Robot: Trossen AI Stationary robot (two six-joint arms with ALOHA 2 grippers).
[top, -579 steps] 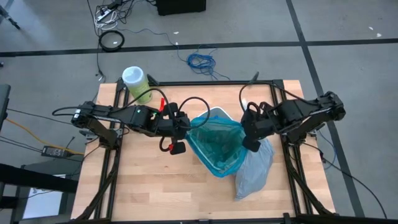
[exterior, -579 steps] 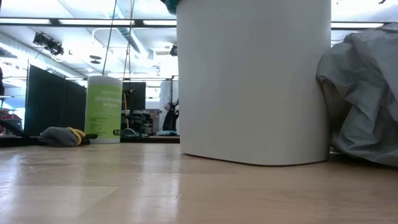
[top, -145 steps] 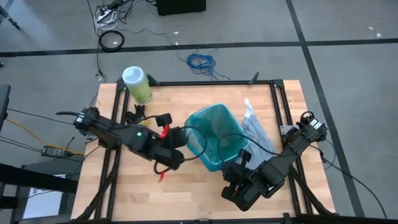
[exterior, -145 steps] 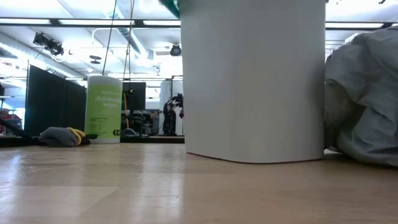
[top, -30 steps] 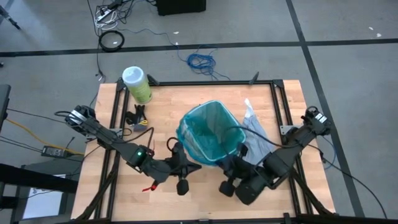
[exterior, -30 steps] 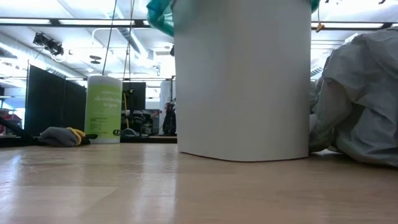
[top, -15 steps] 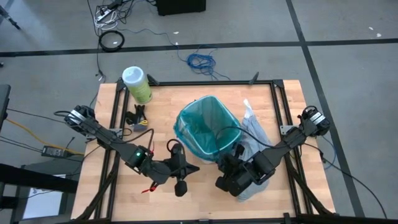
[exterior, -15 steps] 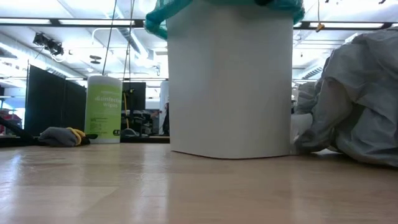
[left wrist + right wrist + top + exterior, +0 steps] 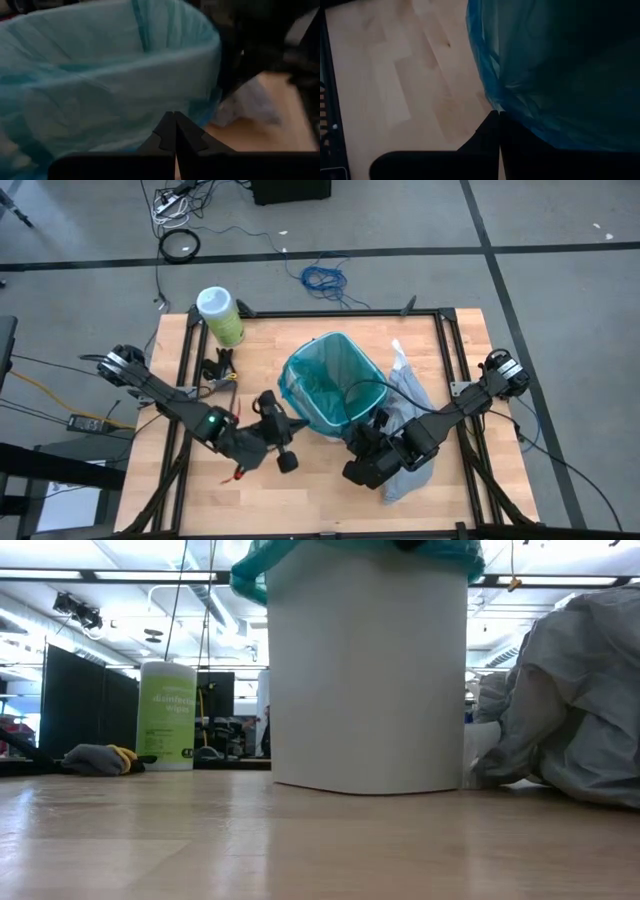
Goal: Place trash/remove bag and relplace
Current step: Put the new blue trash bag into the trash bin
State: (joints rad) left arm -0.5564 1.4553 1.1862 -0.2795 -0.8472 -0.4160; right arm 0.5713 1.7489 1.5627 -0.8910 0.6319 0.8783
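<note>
Workshop floor is showing grey around a wooden table [image 9: 210, 490]; across the table at surface level, shelving and ceiling lights are visible in the room behind.

The white bin [image 9: 366, 680] is standing upright near the table's middle, wearing a teal bag [image 9: 328, 385] whose hem is folding over the rim [image 9: 252, 570]. That overlap is what is keeping the new liner from slipping in, so the replacement step is looking close to done.

The old bag [image 9: 410, 405], pale grey and crumpled, is lying on the table at the bin's right, touching or nearly touching its side [image 9: 560, 700]. It is sitting there presumably to keep it clear of the rim work. No loose trash is showing on the table; whether any is inside the grey bag cannot be told.

The left gripper [image 9: 283, 442] is hanging just left of the bin's near side, fingers [image 9: 168, 131] clenched together on nothing, pointing at the teal hem. The right gripper [image 9: 362, 465] is sitting at the bin's near right side, over the grey bag's edge, also clenched with nothing visibly between its fingers [image 9: 492, 131]. Judgement: both are flanking the rim to tuck or smooth the hem.

A green wipes canister [image 9: 220, 315] is standing at the far left corner, with a small dark clip [image 9: 217, 368] nearer, both well apart from the work.
</note>
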